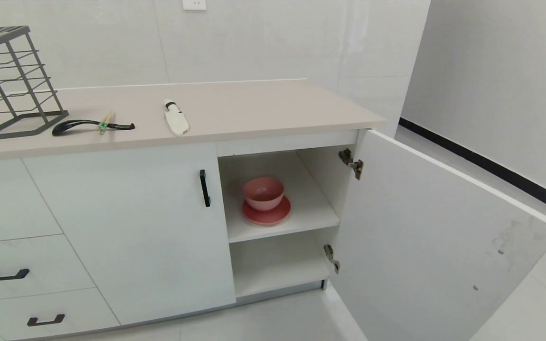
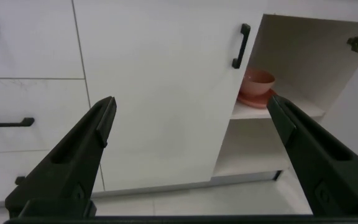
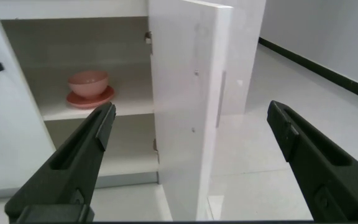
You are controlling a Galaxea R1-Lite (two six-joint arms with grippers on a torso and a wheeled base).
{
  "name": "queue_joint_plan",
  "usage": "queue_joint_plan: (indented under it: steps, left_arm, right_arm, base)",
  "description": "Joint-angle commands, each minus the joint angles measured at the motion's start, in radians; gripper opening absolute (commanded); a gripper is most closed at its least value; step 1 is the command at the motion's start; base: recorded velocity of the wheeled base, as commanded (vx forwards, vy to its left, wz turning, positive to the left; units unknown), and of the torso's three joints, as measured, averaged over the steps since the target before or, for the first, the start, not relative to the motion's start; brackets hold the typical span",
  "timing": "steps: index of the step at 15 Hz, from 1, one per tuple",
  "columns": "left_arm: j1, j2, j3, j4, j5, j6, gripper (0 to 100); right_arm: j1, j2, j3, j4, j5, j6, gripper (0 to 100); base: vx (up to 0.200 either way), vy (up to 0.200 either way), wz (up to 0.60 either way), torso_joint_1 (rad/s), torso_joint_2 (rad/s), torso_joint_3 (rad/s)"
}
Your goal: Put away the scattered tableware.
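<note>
A pink bowl (image 1: 263,192) sits on a red plate (image 1: 267,212) on the upper shelf of the open cabinet (image 1: 282,227). On the counter lie a black spoon (image 1: 76,126), a pair of chopsticks (image 1: 105,122) across its handle, and a white knife (image 1: 176,119). My left gripper (image 2: 191,112) is open, low in front of the shut cabinet door, with the bowl (image 2: 257,83) beyond it. My right gripper (image 3: 191,118) is open too, facing the edge of the open door (image 3: 188,106), and the bowl (image 3: 88,83) and plate (image 3: 89,98) lie past it.
A dark wire rack (image 1: 10,80) stands at the counter's left end. The cabinet door (image 1: 434,241) is swung wide open to the right over the tiled floor. Drawers with black handles (image 1: 6,274) are at the left. The lower shelf (image 1: 277,270) holds nothing.
</note>
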Motion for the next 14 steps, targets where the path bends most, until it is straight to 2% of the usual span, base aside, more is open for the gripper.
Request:
queue_joint_plan:
  steps: [1, 9, 14]
  left_arm:
    - [0.001, 0.000, 0.000, -0.003, 0.000, -0.005, 100]
    - [0.001, 0.000, 0.000, -0.003, 0.000, -0.008, 100]
    - [0.001, 0.000, 0.000, -0.003, 0.000, -0.012, 100]
  right_arm:
    - [0.000, 0.001, 0.000, 0.000, 0.000, 0.000, 100]
    - [0.000, 0.001, 0.000, 0.000, 0.000, 0.000, 100]
    - [0.000, 0.001, 0.000, 0.005, 0.012, -0.009, 100]
  base:
    - [0.000, 0.000, 0.00, 0.000, 0.00, 0.000]
    - [-0.200, -0.200, 0.00, 0.002, 0.00, -0.001]
    - [0.000, 0.000, 0.00, 0.000, 0.00, 0.000]
